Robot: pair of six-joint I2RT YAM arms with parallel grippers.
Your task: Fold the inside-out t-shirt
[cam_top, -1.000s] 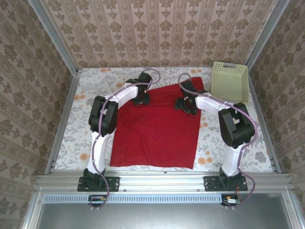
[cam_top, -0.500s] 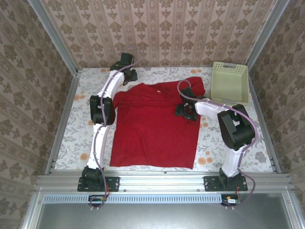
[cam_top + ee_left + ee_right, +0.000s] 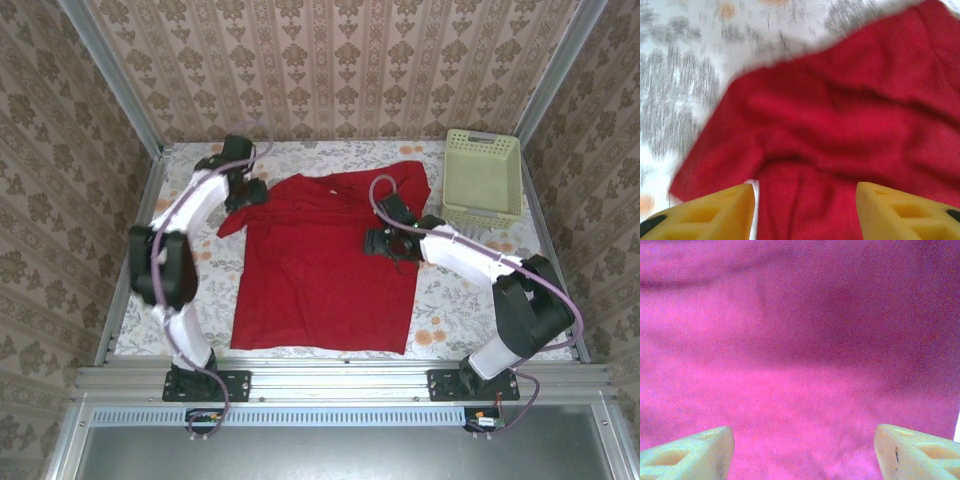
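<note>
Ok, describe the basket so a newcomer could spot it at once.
Start at the flower-patterned table, then go to its far right corner. The basket sits there, just right of the red t-shirt. It alone is pale green and rigid, not cloth.

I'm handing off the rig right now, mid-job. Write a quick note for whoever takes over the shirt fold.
The left end effector is open above the t-shirt, over the sleeve on its own side, holding nothing.
The right end effector is open, close over the cloth near the shirt's right edge, holding nothing.
The t-shirt lies spread flat on the table, both sleeves out. The pale green basket sits at the far right corner.
Done: shirt laid out. Left: every fold.
</note>
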